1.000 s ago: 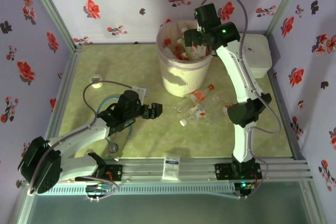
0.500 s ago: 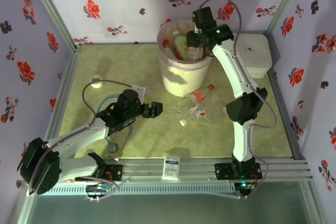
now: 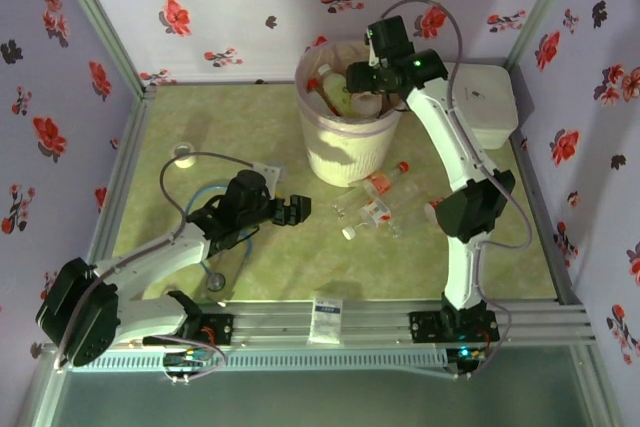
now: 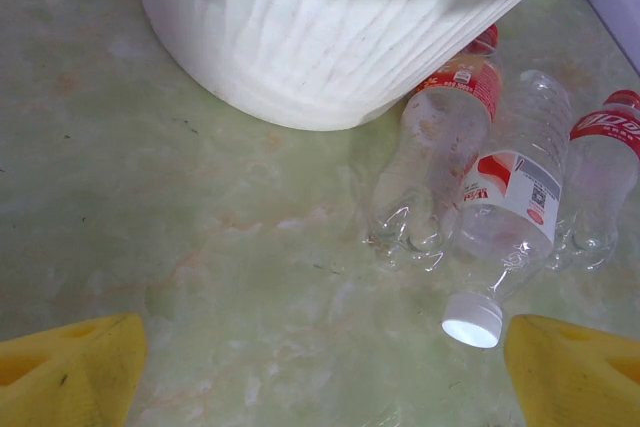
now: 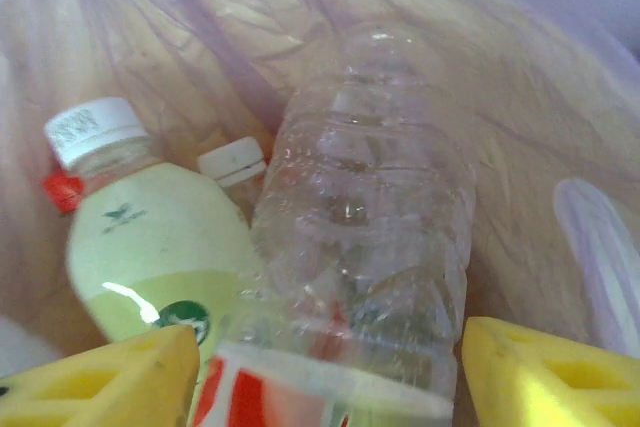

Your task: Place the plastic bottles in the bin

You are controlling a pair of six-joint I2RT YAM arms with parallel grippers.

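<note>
The bin [image 3: 345,152] stands at the back middle of the table, and several plastic bottles lie inside it. My right gripper [image 3: 362,77] hangs over its rim, open. Between its yellow fingers [image 5: 110,382] a clear bottle [image 5: 370,197] with a red label leans on the pinkish liner [image 5: 520,117], beside a milky green bottle [image 5: 150,257]. Three clear bottles [image 3: 383,183] [image 3: 368,215] [image 3: 412,217] lie on the table in front of the bin. My left gripper [image 3: 293,209] is open, low over the table to their left. It looks at the bin wall [image 4: 330,37] and a white-capped bottle [image 4: 505,212].
A white lidded box [image 3: 490,102] sits to the right of the bin. A blue-and-white packet [image 3: 326,315] lies on the front rail. A small round object [image 3: 183,154] rests at the left edge, and a cable loop [image 3: 215,247] lies beside the left arm.
My right gripper has shifted a little left and down over the bin, and a clear bottle now lies in the bin under it. The left arm has stayed put.
</note>
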